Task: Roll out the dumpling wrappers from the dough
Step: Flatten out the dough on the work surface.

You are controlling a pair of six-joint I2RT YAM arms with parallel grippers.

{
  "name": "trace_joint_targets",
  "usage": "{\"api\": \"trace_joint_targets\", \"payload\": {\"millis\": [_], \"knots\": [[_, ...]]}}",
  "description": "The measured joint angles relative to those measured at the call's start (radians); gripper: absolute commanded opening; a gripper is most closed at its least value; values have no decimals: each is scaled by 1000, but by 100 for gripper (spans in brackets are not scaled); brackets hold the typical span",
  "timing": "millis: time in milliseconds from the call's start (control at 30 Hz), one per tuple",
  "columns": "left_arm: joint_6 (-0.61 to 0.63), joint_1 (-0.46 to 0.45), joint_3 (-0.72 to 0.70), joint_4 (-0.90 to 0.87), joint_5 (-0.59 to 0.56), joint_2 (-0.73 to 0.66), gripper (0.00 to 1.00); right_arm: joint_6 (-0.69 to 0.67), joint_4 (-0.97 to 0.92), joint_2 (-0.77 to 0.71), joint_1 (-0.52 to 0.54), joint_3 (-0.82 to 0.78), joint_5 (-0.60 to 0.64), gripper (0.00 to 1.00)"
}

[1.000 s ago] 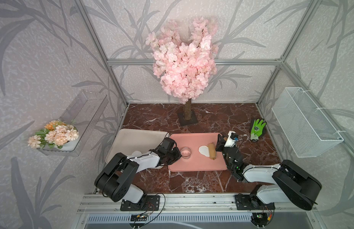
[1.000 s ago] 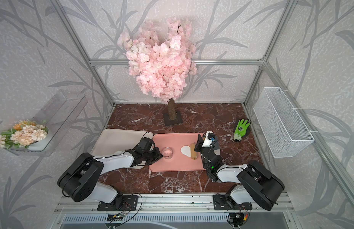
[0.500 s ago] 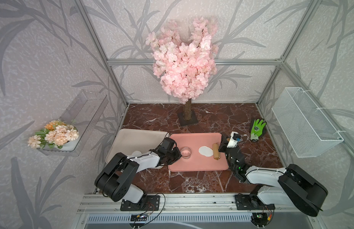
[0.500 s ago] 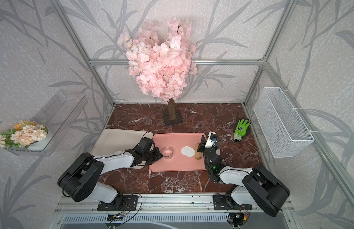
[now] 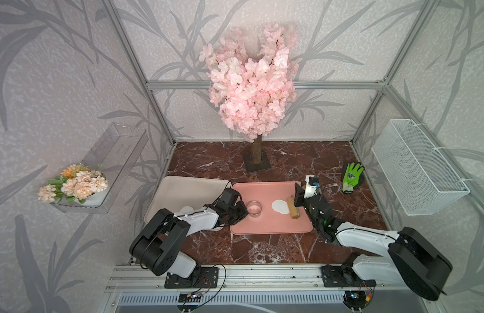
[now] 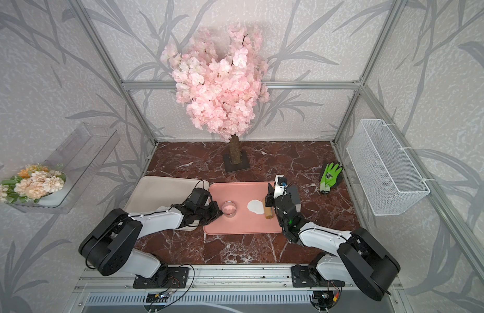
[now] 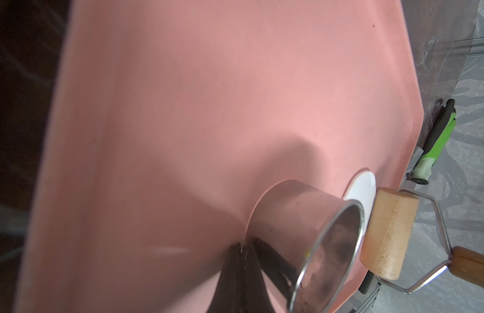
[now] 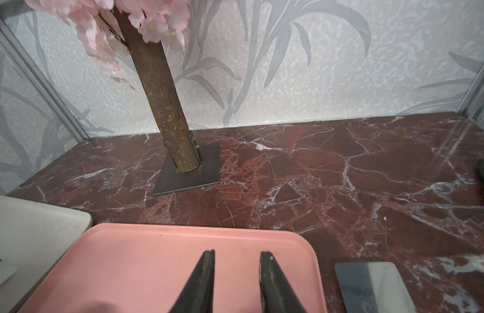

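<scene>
The dough (image 5: 280, 206) lies as a thin white oval on the pink tray (image 5: 262, 189); it also shows in the left wrist view (image 7: 361, 189). The tan wooden rolling pin (image 5: 292, 208) rests on its right edge. My right gripper (image 5: 300, 195) is shut on the pin's handle (image 7: 473, 268); the grip itself is hidden, and its fingertips (image 8: 208, 257) stand apart over bare tray. My left gripper (image 7: 242, 245) is shut and empty, its tips on the tray beside the round ring cutter (image 5: 254, 208). A white patch (image 5: 186, 209) peeks from behind my left arm; whether it is one of the dumpling wrappers I cannot tell.
A beige tray (image 5: 181, 187) lies left of the pink one. A blossom tree on a square base (image 5: 256, 162) stands at the back. A green glove (image 5: 351, 177) and a grey card (image 8: 370, 284) lie to the right. A wire basket (image 5: 416, 168) hangs on the right wall.
The right arm carried the rolling pin slightly right along the dough, then a little back left. The left arm and the ring cutter have stayed put.
</scene>
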Motion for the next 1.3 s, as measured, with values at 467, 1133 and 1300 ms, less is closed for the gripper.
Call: {"api": "trace_joint_targets", "payload": {"millis": [467,1133,1300], "knots": [[0,0,-1,2,1,1,0,89,416,217,16,-59,23,0],[0,4,-1,5,3,3,0,268,603,381,100,-62,64,0],[0,5,-1,5,3,3,0,285,589,385,103,-51,76,0]]}}
